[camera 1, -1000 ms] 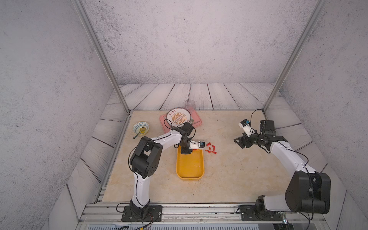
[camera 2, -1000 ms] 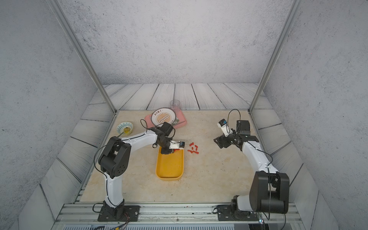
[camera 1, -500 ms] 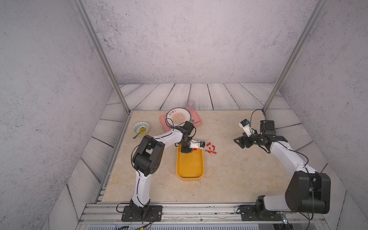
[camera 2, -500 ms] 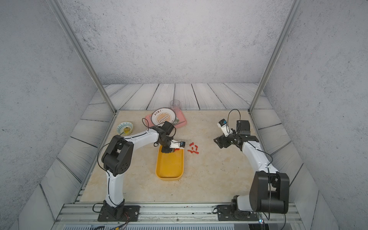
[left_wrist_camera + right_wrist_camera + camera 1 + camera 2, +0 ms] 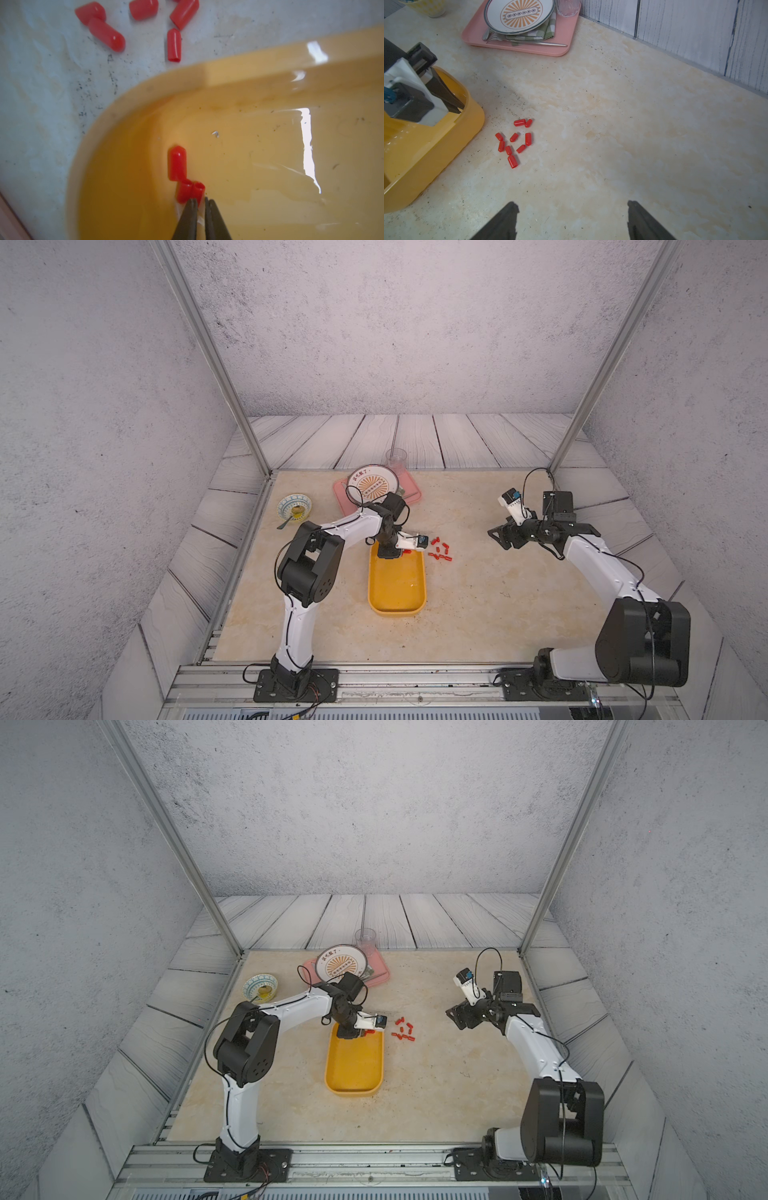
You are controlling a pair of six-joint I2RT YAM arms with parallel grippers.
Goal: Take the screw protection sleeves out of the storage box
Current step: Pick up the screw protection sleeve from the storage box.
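The yellow storage box [image 5: 397, 589] [image 5: 353, 1069] lies mid-table. My left gripper [image 5: 390, 553] [image 5: 200, 200] reaches down into its far end. In the left wrist view three red screw protection sleeves lie on the box floor [image 5: 259, 145]: one alone [image 5: 177, 163] and two side by side [image 5: 185, 192]. The jaws are narrowly closed around the end of the right-hand one of the pair [image 5: 198, 190]. Several more sleeves [image 5: 440, 549] [image 5: 403, 1029] [image 5: 513, 141] lie on the table just right of the box. My right gripper [image 5: 498, 537] [image 5: 572, 207] hovers open and empty farther right.
A pink tray [image 5: 409, 493] at the back holds a patterned plate [image 5: 372, 485], cutlery and a cloth, with a clear glass [image 5: 396, 458] at its corner. A small bowl with a spoon [image 5: 294, 508] stands at the back left. Metal frame posts rise at both back corners.
The left jaws have closed a little inside the box's far end. The right arm has not moved.
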